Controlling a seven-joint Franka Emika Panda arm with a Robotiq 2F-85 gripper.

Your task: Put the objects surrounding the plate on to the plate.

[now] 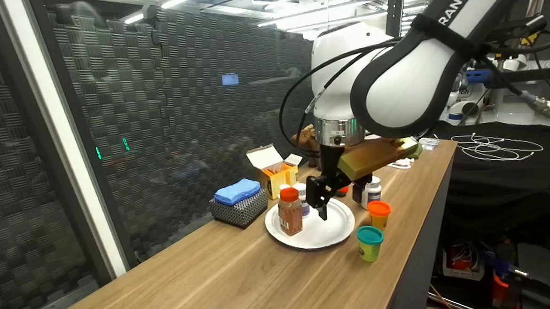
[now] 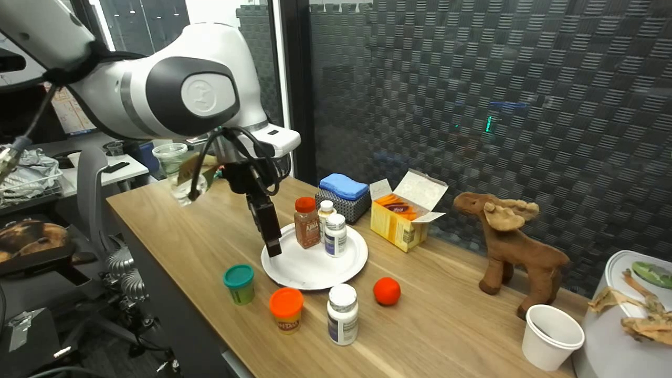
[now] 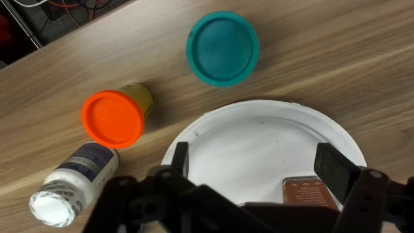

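Note:
My gripper is open and empty above the white plate, seen in an exterior view. A red-lidded spice jar and two white bottles stand upright on the plate. Around it on the table stand a teal-lidded tub, an orange-lidded tub, a white bottle and a red ball. The ball is outside the wrist view. In the wrist view the jar shows partly behind the right finger; the bottles on the plate are hidden.
A yellow open box and a dark box with a blue cloth stand behind the plate by the wall. A toy moose, paper cups and a white bin are farther along the table.

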